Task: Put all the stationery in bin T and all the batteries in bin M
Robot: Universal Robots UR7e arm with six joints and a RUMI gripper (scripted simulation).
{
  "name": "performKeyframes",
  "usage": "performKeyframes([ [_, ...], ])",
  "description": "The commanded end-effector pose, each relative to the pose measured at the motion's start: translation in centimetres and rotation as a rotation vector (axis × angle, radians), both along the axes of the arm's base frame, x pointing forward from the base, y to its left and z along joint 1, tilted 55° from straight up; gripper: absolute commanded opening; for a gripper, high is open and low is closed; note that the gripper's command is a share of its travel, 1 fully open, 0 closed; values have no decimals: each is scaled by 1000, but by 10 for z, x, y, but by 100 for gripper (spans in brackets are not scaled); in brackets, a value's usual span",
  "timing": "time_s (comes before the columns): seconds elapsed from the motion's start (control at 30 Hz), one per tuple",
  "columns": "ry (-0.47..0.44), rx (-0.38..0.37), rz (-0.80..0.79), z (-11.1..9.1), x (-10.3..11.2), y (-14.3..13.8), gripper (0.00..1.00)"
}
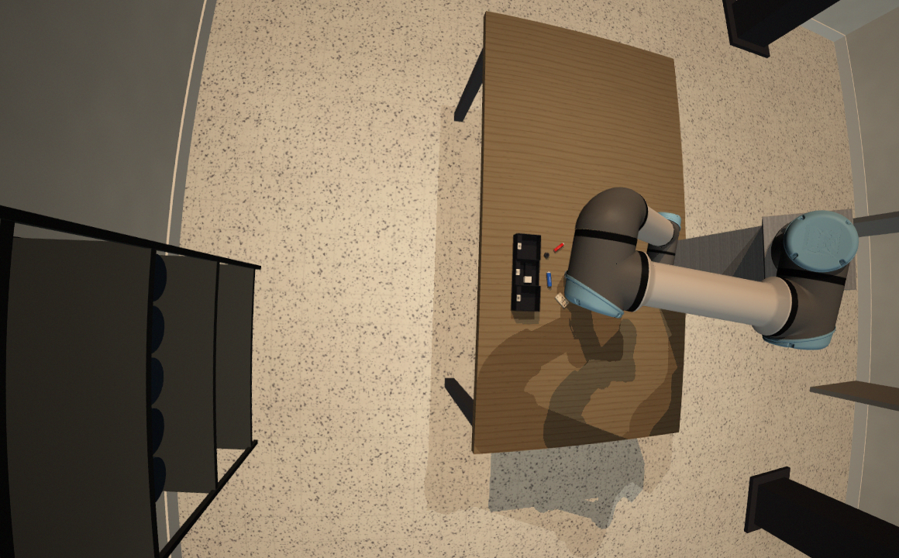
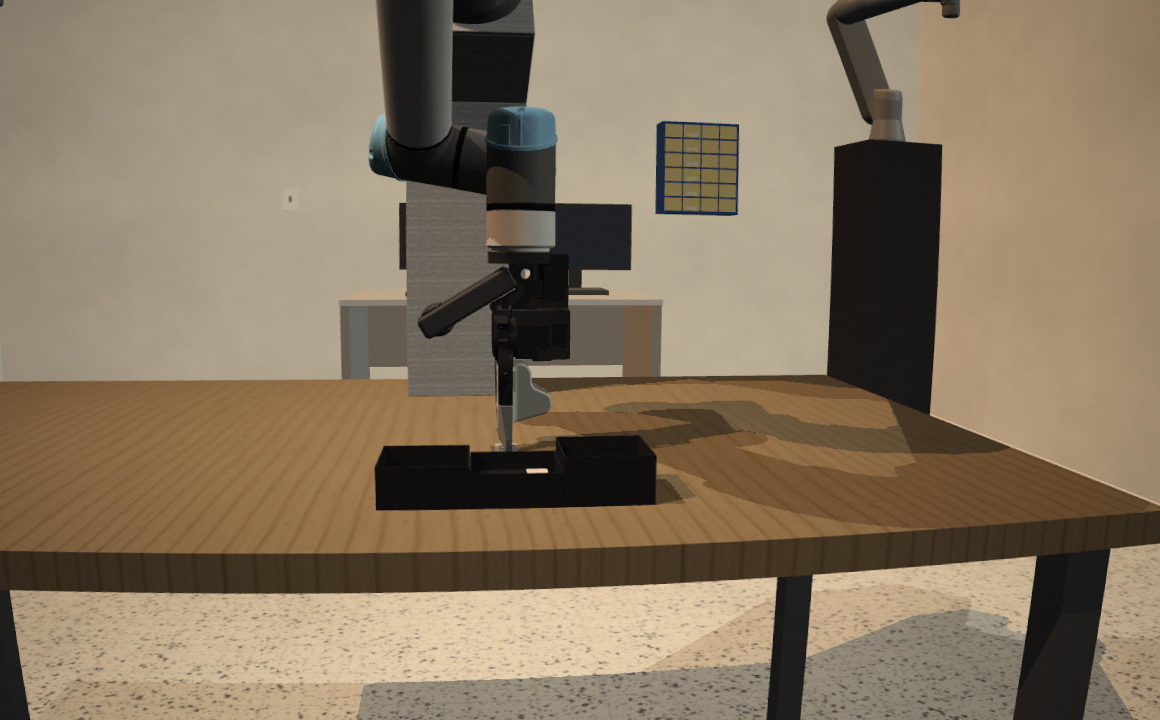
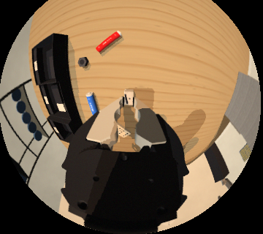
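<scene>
My gripper [image 3: 128, 97] [image 2: 503, 437] stands upright with its fingertips down at the table [image 1: 577, 104] [image 2: 163, 465], just behind the bins. It is shut on a small beige block [image 3: 127, 96] [image 1: 562, 298] that rests on the wood. A blue battery [image 3: 92, 103] [image 1: 549, 279] lies between the gripper and the bins. A red battery [image 3: 108, 41] [image 1: 558, 246] lies further along. Three black bins [image 1: 516, 239] [image 2: 423, 492] [image 3: 55, 44] stand upright in a row with white labels; I cannot read the letters.
A small black nut [image 3: 83, 61] [image 1: 546, 256] lies between the two batteries, close to the bins. The arm's elbow [image 1: 608, 249] hangs over the table's middle. A dark shelf rack [image 1: 92, 346] stands on the floor away from the table.
</scene>
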State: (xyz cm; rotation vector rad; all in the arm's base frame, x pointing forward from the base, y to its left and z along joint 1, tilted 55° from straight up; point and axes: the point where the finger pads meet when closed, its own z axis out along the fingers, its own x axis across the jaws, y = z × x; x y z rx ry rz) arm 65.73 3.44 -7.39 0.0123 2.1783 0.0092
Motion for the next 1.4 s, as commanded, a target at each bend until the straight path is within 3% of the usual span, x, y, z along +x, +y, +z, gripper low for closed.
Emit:
performKeyframes([
  [0.0, -1, 0, -2, 7, -8, -1, 0],
  [0.57, -1, 0, -1, 35, -50, -1, 0],
  [1.37, -1, 0, -2, 39, -55, -1, 0],
])
